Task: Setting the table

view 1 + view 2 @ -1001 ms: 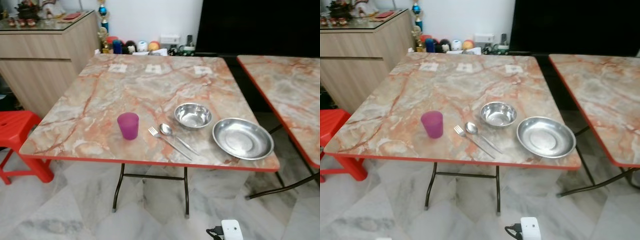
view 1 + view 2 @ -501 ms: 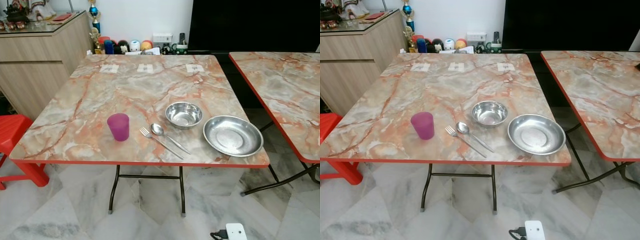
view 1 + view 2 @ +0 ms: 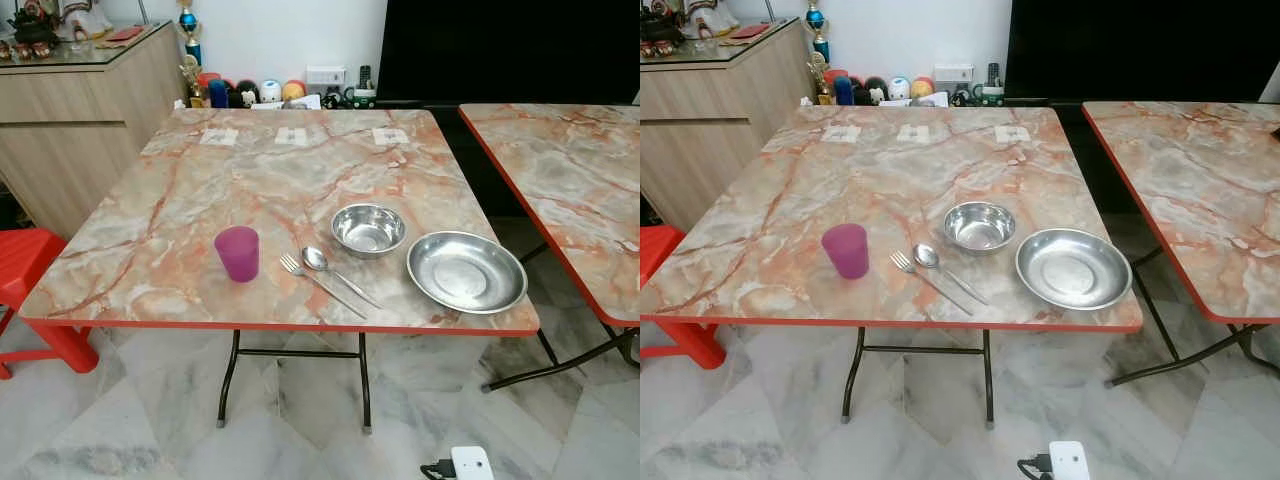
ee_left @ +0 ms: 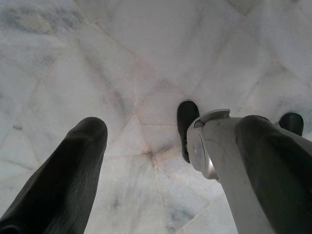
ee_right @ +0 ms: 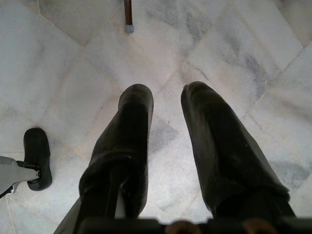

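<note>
Marble-look table holds purple cup beside steel dishes.

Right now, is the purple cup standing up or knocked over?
Standing up. The purple cup sits on its base on the table, open mouth facing up, left of the fork. Whether anything is inside, I cannot tell.
</note>
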### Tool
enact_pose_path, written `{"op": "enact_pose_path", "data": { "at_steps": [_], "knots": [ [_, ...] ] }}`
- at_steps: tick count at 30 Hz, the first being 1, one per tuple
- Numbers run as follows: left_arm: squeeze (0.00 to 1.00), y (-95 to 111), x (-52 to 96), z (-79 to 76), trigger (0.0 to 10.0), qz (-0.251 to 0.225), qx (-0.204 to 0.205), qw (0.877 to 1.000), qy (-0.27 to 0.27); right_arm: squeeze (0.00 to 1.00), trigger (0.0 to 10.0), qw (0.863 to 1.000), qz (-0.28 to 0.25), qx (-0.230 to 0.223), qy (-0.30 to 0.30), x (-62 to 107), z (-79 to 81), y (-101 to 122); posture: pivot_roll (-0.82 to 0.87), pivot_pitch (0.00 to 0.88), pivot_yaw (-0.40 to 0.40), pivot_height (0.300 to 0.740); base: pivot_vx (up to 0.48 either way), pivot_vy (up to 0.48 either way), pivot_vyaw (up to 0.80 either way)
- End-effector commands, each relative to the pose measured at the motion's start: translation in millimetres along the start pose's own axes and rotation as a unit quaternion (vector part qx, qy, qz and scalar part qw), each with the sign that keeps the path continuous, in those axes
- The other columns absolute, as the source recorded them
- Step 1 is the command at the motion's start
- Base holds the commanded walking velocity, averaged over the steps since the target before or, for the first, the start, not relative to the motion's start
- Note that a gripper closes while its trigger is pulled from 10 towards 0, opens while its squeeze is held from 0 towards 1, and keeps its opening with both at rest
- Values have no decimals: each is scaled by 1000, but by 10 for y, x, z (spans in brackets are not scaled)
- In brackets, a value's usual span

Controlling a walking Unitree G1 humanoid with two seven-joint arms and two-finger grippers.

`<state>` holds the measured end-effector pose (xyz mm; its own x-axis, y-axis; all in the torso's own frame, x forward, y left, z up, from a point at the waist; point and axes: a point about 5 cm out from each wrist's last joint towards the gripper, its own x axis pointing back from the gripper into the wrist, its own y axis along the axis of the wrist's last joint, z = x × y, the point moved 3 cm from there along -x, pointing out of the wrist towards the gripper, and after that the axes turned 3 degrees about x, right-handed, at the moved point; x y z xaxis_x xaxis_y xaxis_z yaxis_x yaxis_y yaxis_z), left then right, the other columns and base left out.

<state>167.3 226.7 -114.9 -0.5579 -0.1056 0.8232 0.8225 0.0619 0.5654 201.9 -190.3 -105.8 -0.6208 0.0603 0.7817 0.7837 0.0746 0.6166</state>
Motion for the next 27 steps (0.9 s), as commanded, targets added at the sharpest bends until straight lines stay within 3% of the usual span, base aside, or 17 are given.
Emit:
{"op": "enact_pose_path", "data": {
  "at_steps": [1, 18, 21, 27],
  "knots": [
    [0, 18, 1, 151, 10000, 14, 80, 997, 12, 0, 10000, 993, 9, -119, -9, -48, -120, 162, 49, 0, -36, 740, 0, 0, 0],
    [0, 18, 1, 151, 10000, 14, 80, 997, 12, 0, 10000, 993, 9, -119, -9, -48, -120, 162, 49, 0, -36, 740, 0, 0, 0],
    [0, -55, 30, 221, 10000, 21, 64, 998, 13, 0, 10000, 992, 12, -125, -14, -40, -129, 120, 51, 0, -29, 740, 0, 0, 0],
    [0, 11, 16, 211, 10000, 11, 65, 998, 10, 0, 10000, 991, 12, -129, -15, -42, -128, 129, 50, 0, -30, 740, 0, 0, 0]
  ]
}}
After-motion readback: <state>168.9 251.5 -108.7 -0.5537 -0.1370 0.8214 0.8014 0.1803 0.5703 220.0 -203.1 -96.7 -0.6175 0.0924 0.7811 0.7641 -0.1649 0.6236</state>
